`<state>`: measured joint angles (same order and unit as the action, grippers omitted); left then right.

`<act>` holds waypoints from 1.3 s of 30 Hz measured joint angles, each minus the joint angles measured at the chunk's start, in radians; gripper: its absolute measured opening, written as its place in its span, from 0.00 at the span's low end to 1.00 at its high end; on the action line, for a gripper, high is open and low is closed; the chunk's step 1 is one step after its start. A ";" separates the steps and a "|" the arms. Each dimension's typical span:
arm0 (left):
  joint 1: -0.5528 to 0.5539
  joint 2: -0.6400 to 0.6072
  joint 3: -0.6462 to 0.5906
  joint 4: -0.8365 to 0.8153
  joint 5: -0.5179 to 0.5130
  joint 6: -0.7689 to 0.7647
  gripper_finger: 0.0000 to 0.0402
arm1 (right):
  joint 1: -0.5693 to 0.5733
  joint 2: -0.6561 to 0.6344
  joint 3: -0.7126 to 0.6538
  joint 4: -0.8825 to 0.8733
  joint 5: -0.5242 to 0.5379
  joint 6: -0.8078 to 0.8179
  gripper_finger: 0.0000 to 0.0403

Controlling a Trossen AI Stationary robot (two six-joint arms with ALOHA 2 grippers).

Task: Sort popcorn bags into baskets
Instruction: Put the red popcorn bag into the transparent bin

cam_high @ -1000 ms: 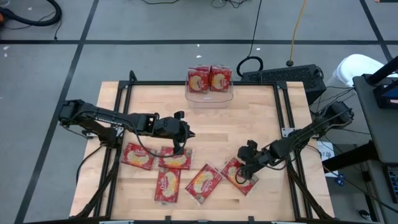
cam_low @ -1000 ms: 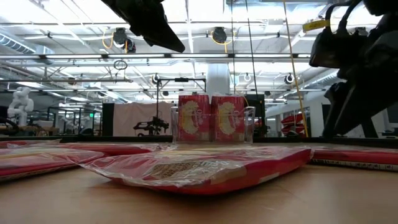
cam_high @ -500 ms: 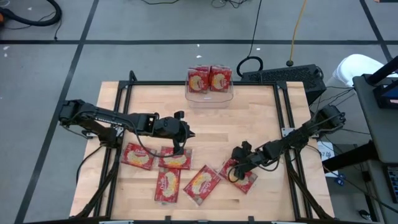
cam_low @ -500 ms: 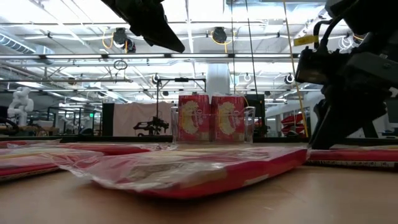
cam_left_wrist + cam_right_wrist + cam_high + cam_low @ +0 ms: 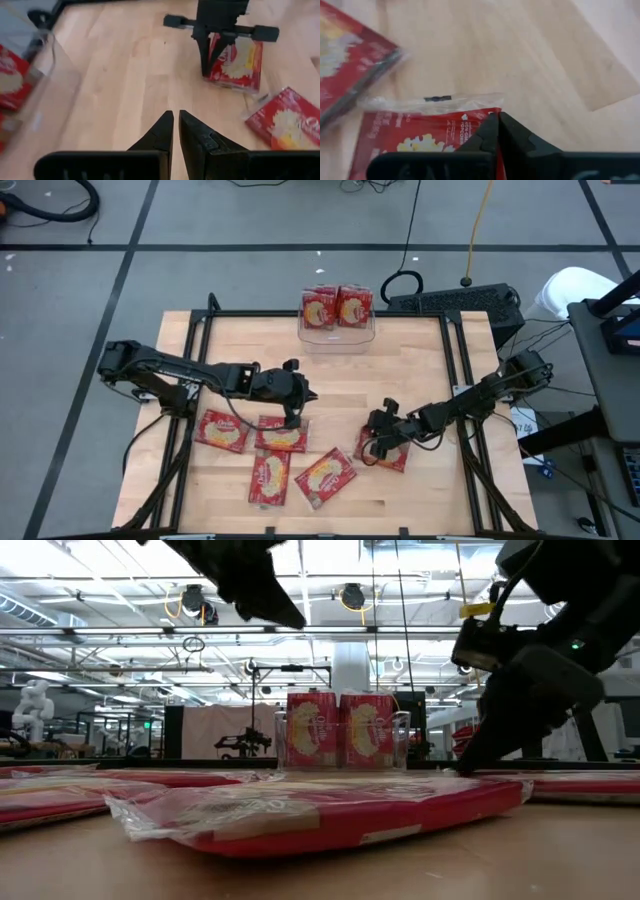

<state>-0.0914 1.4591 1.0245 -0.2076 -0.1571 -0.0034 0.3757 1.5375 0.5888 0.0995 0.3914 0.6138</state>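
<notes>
Several red popcorn bags lie flat on the wooden table near its front; two more (image 5: 338, 307) stand upright in the clear basket (image 5: 340, 337) at the far edge. My right gripper (image 5: 370, 448) is down on the rightmost bag (image 5: 392, 455) and shut on its edge. My left gripper (image 5: 296, 418) hangs shut and holding nothing above a bag (image 5: 280, 437) left of centre. The left wrist view shows my left gripper (image 5: 175, 116) over bare wood, with my right gripper on its bag (image 5: 237, 60) farther off. My right gripper pinches the rightmost bag's red edge near a corner (image 5: 482, 116), next to the clear seal strip (image 5: 435, 102), between its two fingers. The fingers slant down from the table's right side. The bag lies flat on the table.
Four bags (image 5: 222, 430) (image 5: 268, 478) (image 5: 325, 477) lie along the front left and centre. Bare wood stretches between the bags and the basket. A black frame rail (image 5: 455, 350) borders the table; a keyboard (image 5: 455, 302) sits off the table's right side, toward the front.
My right gripper has moved toward the table's left edge and down onto the rightmost bag, and its fingers have gone from wide open to shut on the bag's edge.
</notes>
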 joint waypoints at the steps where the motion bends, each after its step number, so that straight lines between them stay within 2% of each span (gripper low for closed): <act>1: -0.003 0.019 0.000 0.022 0.003 -0.025 0.09 | -0.008 0.000 0.000 -0.002 0.002 -0.007 0.00; 8: -0.044 0.207 -0.001 0.270 0.032 -0.163 0.12 | -0.062 -0.001 0.000 0.034 0.086 -0.051 0.00; 13: -0.055 0.351 -0.001 0.402 0.030 -0.294 0.27 | -0.100 -0.001 0.000 0.041 0.135 -0.055 0.00; 15: -0.055 0.401 -0.002 0.434 0.030 -0.341 0.35 | -0.115 -0.001 0.000 0.043 0.112 -0.068 0.00; 20: -0.055 0.457 -0.002 0.448 0.088 -0.399 0.53 | -0.120 -0.034 0.001 0.033 -0.079 -0.070 0.00; 23: -0.065 0.455 -0.002 0.465 0.094 -0.403 0.60 | -0.081 -0.073 0.001 0.009 -0.093 -0.055 0.02; 27: -0.076 0.455 -0.002 0.519 0.095 -0.402 0.65 | -0.027 -0.139 0.002 -0.086 -0.109 -0.026 0.11; 32: -0.079 0.455 -0.001 0.553 0.095 -0.398 0.65 | 0.023 -0.164 0.001 -0.277 -0.084 0.042 0.30; 35: -0.078 0.455 -0.001 0.555 0.095 -0.398 0.62 | 0.037 -0.151 -0.017 -0.261 -0.077 0.056 0.44; 39: -0.077 0.455 -0.001 0.551 0.095 -0.398 0.57 | 0.039 -0.138 -0.072 -0.152 -0.078 0.082 0.59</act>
<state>-0.1688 1.9141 1.0233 0.3431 -0.0620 -0.4015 0.4143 1.3992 0.5173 -0.0524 0.3137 0.6955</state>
